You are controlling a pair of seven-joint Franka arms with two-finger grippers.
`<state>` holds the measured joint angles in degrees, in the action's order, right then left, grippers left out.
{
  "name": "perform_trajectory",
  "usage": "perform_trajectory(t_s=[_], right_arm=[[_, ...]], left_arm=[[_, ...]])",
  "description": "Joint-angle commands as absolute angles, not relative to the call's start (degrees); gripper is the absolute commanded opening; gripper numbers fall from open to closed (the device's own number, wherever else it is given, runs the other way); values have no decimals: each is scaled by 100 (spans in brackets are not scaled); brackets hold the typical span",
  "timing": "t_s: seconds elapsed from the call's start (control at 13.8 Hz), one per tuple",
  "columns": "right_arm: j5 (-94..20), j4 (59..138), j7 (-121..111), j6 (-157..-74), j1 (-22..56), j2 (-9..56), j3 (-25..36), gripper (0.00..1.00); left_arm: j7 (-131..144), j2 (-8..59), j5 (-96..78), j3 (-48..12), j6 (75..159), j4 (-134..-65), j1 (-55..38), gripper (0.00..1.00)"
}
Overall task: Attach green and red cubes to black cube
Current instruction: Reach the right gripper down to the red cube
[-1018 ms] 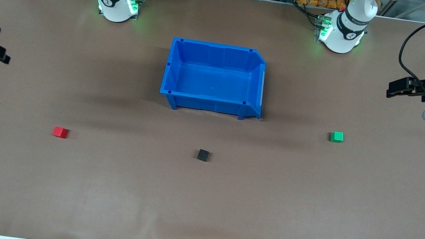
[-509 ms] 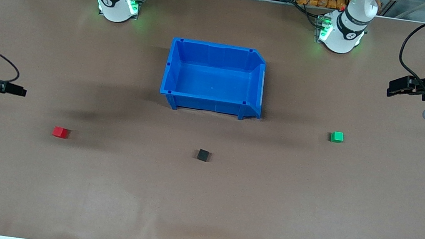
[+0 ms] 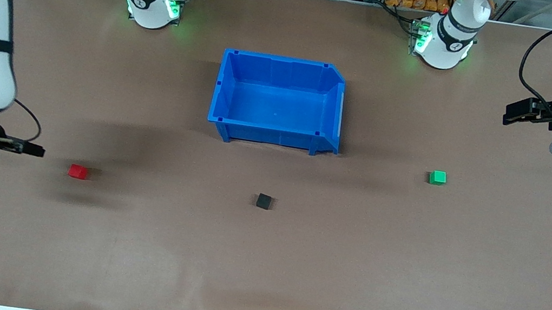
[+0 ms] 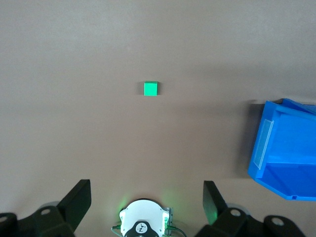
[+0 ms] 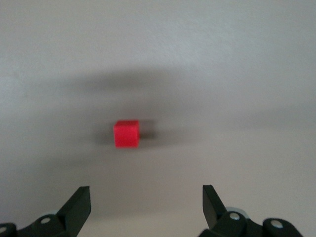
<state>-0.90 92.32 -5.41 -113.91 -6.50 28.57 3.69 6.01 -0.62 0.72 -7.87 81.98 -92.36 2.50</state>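
Red cube [image 3: 78,171], black cube [image 3: 264,201], green cube [image 3: 437,177]: flat, apart, no long axis. Right gripper [image 5: 145,205] above red, left gripper [image 4: 147,200] near green: open wide, empty.

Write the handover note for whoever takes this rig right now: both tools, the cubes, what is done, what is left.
Right tool: open, empty, over the table at the right arm's end, beside the red cube.
Left tool: open, empty, over the left arm's end of the table, with the green cube in its wrist view.
Black cube: alone on the table, nearer the front camera than the blue bin, between the two coloured cubes.
Done: nothing attached; all three cubes lie apart.
Left: pick up red and green and join each to the black cube.
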Motion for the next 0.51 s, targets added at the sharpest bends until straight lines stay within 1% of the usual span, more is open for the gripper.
perform_trajectory(t_s=[0.0, 0.15, 0.44], right_arm=[[-44, 9570, -554, -12039, -571, 3014, 360, 100], [-44, 9642, -545, -12260, -580, 3189, 360, 100], [-88, 9642, -545, -12357, -519, 3506, 352, 100]], left_arm=[[501, -132, 35, -791, 8112, -9211, 264, 100], [510, -132, 44, -791, 8112, -9202, 264, 100], [545, -114, 53, -791, 8121, -9202, 246, 100]])
